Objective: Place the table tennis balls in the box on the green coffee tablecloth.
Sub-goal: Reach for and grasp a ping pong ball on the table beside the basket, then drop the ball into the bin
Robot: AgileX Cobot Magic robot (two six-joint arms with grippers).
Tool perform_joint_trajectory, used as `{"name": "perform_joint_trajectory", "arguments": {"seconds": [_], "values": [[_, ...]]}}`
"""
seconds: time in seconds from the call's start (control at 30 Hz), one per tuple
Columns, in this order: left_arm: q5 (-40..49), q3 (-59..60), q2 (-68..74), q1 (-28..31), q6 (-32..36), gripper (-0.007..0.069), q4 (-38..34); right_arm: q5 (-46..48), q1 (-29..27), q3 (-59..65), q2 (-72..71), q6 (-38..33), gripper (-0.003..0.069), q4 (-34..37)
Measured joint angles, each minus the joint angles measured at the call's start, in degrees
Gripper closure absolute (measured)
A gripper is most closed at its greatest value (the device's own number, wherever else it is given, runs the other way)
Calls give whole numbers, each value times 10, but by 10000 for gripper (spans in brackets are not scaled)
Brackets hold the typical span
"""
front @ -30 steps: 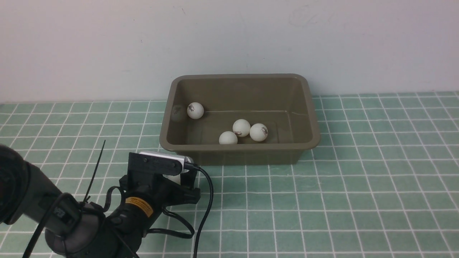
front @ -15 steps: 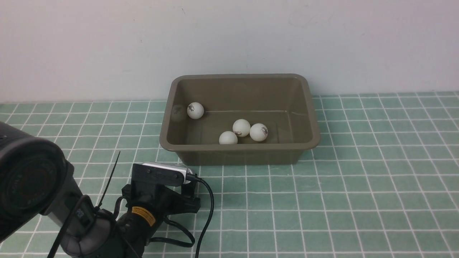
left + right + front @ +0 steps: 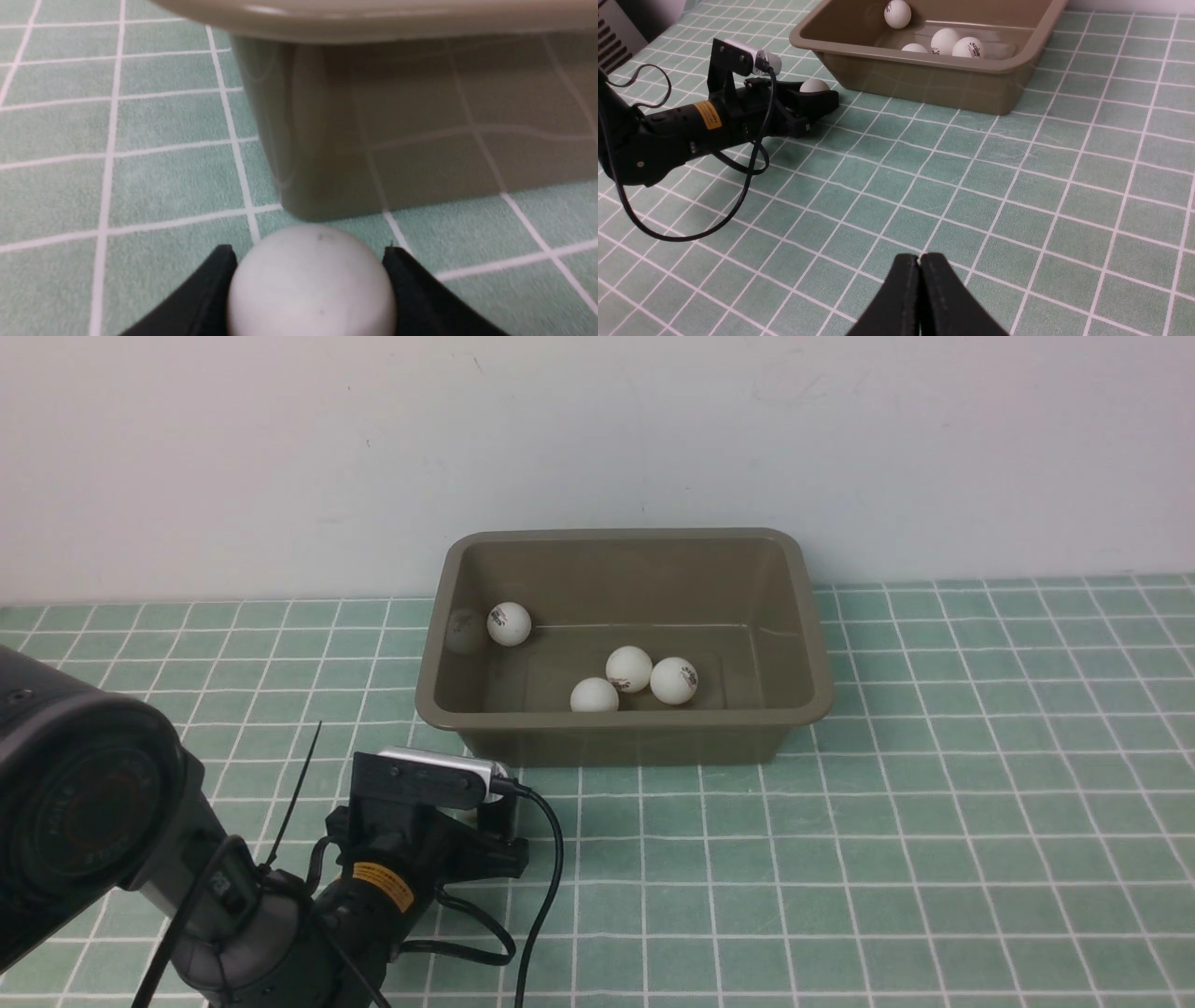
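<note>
My left pincer pinches the small white matte ball just beside the near corner of the olive-brown plastic box. A shallow hold could let it squirt away. My right pincer is shut, empty.

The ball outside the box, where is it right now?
The left wrist view shows the ball on the green cloth, just outside the box's near left corner, pinched between the left fingers.
</note>
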Motion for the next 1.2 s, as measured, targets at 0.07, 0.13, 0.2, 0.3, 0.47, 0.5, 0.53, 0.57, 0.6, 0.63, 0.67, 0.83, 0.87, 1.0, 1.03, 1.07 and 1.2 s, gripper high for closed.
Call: {"name": "perform_joint_trajectory", "arguments": {"seconds": [0.07,0.13,0.2,0.3,0.47,0.5,0.53,0.57,0.6,0.63,0.67,0.83,0.87,1.0,1.03,1.07,1.2], "values": [[6,13,-11,0,0,279,8,0,0,0,0,0,676,0],[10,24,-21,0,0,279,15,-3,0,0,0,0,676,0],[13,43,-40,0,-1,279,27,-9,0,0,0,0,676,0],[14,78,-93,0,-2,279,54,-18,0,0,0,0,676,0],[14,113,-163,0,-7,279,101,-30,0,0,0,0,676,0],[14,117,-176,0,-7,279,112,-31,0,0,0,0,676,0],[14,121,-190,0,-7,279,124,-32,0,0,0,0,676,0],[14,124,-203,0,-7,279,135,-32,0,0,0,0,676,0],[14,126,-216,0,-7,279,145,-34,0,0,0,0,676,0],[14,127,-231,0,-7,279,156,-37,0,0,0,0,676,0],[14,127,-242,0,-7,279,164,-38,0,0,0,1,676,0],[13,109,-281,-1,-4,279,134,-45,0,0,0,2,676,0],[13,105,-282,-1,-3,279,126,-45,0,0,0,3,676,0],[14,68,-276,-1,0,279,64,-47,0,0,0,4,676,0],[14,52,-272,-1,0,279,50,-47,0,0,0,4,676,0],[14,40,-268,-1,3,279,42,-47,0,0,0,4,676,0],[16,-22,-243,0,11,279,27,-47,0,0,0,4,676,0]]}}
